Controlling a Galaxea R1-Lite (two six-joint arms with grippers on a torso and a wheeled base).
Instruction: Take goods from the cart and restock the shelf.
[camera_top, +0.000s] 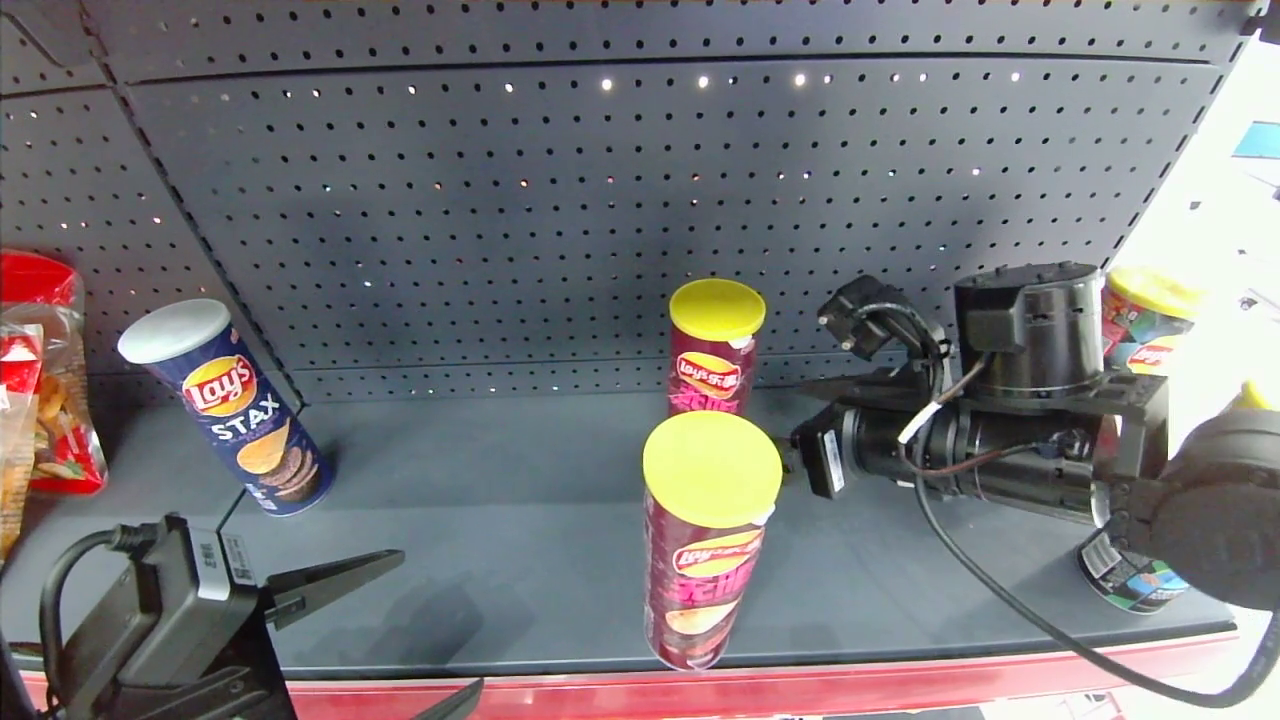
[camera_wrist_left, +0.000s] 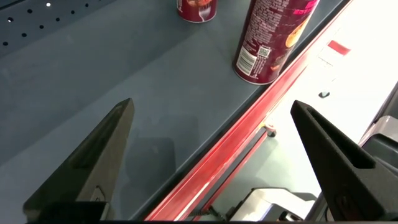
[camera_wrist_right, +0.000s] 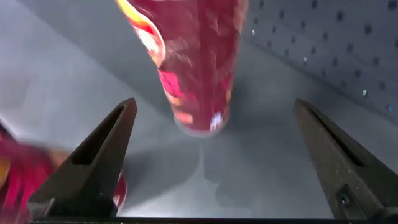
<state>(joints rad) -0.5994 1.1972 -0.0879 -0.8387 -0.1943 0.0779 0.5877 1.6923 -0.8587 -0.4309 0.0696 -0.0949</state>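
Two maroon chip cans with yellow lids stand on the grey shelf (camera_top: 500, 520): the back can (camera_top: 714, 350) near the pegboard and the front can (camera_top: 708, 545) by the red edge. My right gripper (camera_top: 790, 425) lies low over the shelf, just right of both cans and pointing at them. In the right wrist view that gripper (camera_wrist_right: 214, 102) is open and empty, with the back can (camera_wrist_right: 199, 68) standing ahead of the gap, apart from both fingers. My left gripper (camera_top: 420, 625) is open and empty at the front left edge. Its own view shows the gripper (camera_wrist_left: 212, 106) over the edge and the front can (camera_wrist_left: 273, 37) farther along.
A blue chip can (camera_top: 235, 410) stands at the shelf's left, with red snack bags (camera_top: 40, 380) beyond it. Another yellow-lidded can (camera_top: 1150, 310) shows behind my right arm, and a can base (camera_top: 1130, 585) below it. The red front lip (camera_wrist_left: 249, 124) borders the shelf.
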